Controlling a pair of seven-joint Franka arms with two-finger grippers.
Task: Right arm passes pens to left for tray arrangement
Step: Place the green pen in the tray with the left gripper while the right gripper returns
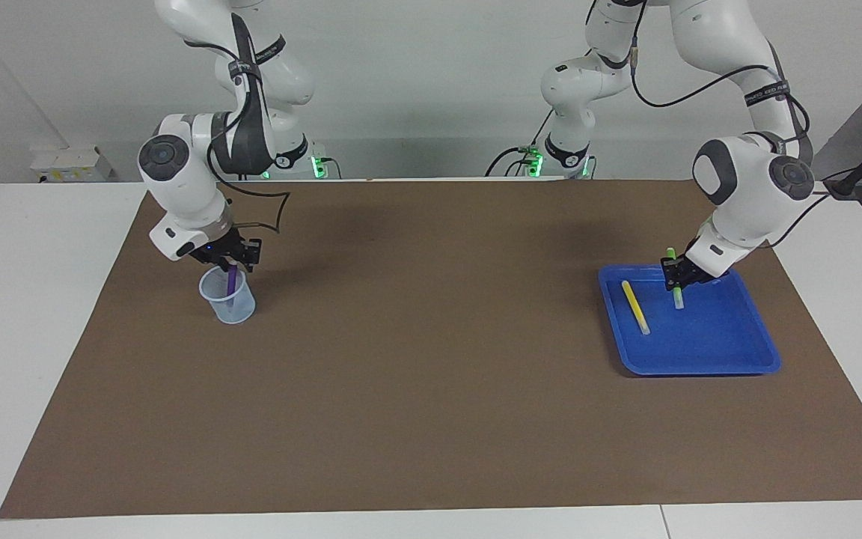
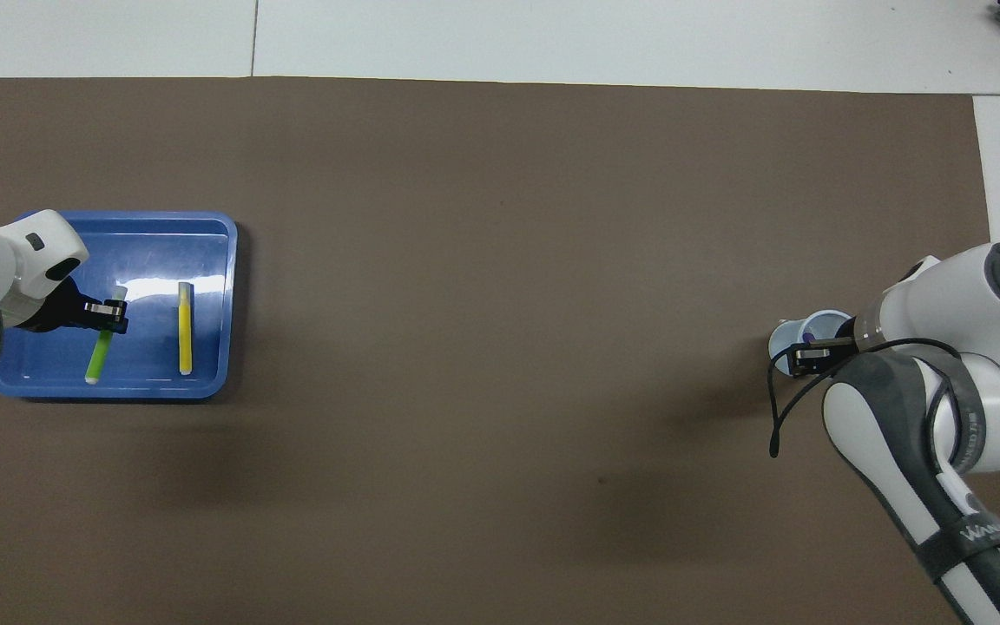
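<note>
Left claw [image 1: 675, 278] over the blue tray [image 1: 730, 352], near the tray's 12 o'clock rim in the facing view. Pressed tight on the green pen [image 1: 676, 292]; pen held tilted, pale end pointing toward the facing camera, green end pointing away from it. Whether the lower tip touches the tray floor, cannot tell.

Overhead view: same left claw [image 2: 108, 314] grips the green pen [image 2: 101, 351] near its farther, pale end; the pen runs toward the tray's [image 2: 205, 260] 6 o'clock rim.

Yellow pen [image 1: 634, 307] lies flat in the tray, just beside the green one, toward the tabletop's middle, roughly parallel to it. Not touched by either claw. In the overhead view the yellow pen [image 2: 185, 328] sits at 3 o'clock of the green.

Right claw [image 1: 230, 260] sits at the mouth of the pale see-through cup [image 1: 229, 299] at the right arm's end of the tabletop. Its fingers are part open around the top of the purple pen [image 1: 231, 283], which stands leaning in the cup.

Brown mat [image 1: 431, 374] covers the tabletop; cup and tray well apart on it.
</note>
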